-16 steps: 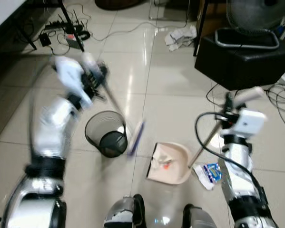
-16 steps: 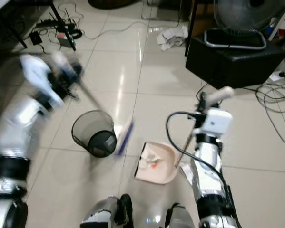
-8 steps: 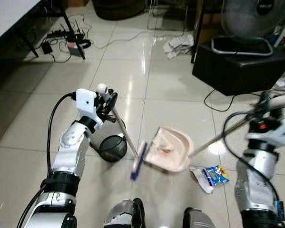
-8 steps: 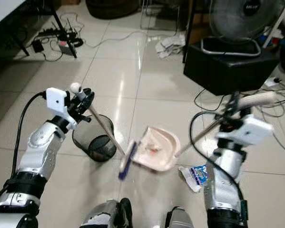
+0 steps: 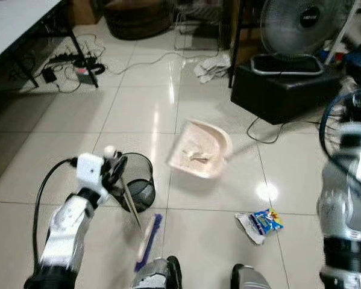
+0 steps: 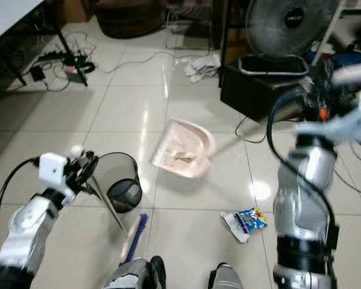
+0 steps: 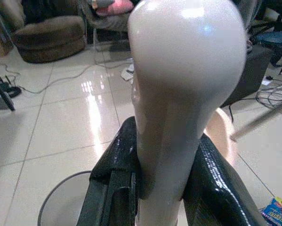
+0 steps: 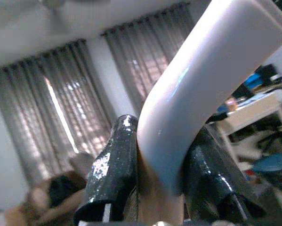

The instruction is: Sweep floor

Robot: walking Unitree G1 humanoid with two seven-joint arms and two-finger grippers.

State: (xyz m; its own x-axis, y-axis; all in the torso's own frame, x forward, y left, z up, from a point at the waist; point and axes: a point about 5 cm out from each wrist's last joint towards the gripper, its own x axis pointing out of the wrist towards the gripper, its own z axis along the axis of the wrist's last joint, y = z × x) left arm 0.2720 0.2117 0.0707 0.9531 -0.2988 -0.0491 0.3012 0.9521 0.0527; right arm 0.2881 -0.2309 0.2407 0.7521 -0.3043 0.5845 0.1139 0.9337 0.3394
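Right gripper [image 8: 155, 188] clamps the dustpan [image 5: 199, 150] handle, pan aloft with debris, right of the bin [image 5: 134, 188]. Left gripper [image 7: 162, 183] clamps the broom [image 5: 145, 241], head near the feet. Tipping comes next, I'd say: swing left over the bin.

Pale square floor tiles [image 5: 138, 102] are glossy, mirroring the lights. The round black wire-mesh bin [image 5: 135, 188] looks like matt metal. The cream plastic dustpan [image 5: 201, 149] is smooth and faintly shiny, as is the cream plastic broom handle [image 7: 185, 94]. The blue printed wrapper [image 5: 261, 221] looks like crinkled, glossy foil.
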